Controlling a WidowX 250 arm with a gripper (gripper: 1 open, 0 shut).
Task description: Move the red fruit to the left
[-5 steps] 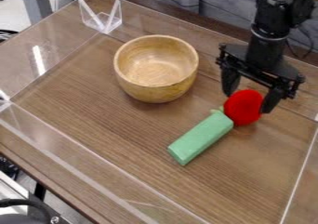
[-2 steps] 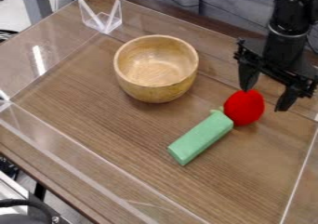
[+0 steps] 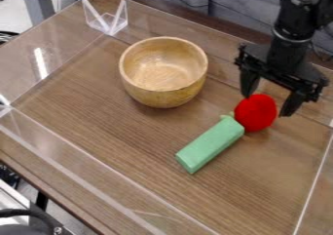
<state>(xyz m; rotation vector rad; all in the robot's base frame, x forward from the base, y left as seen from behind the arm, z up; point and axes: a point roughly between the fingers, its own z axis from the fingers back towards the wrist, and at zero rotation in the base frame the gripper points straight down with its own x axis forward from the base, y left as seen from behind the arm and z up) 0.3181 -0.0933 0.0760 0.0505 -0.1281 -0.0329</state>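
The red fruit is a small matte ball lying on the wooden table at the right, touching the upper end of a green block. My gripper hangs just above and behind the fruit, pointing down. Its black fingers are spread wide and hold nothing. The lower part of the fingers overlaps the top of the fruit in this view, so I cannot tell whether they touch it.
A wooden bowl stands left of the gripper, in the middle of the table. Clear acrylic walls ring the table. Bare wood lies left and in front of the bowl.
The gripper swayed slightly right and back again, staying open above the fruit. The fruit, block and bowl have not moved.
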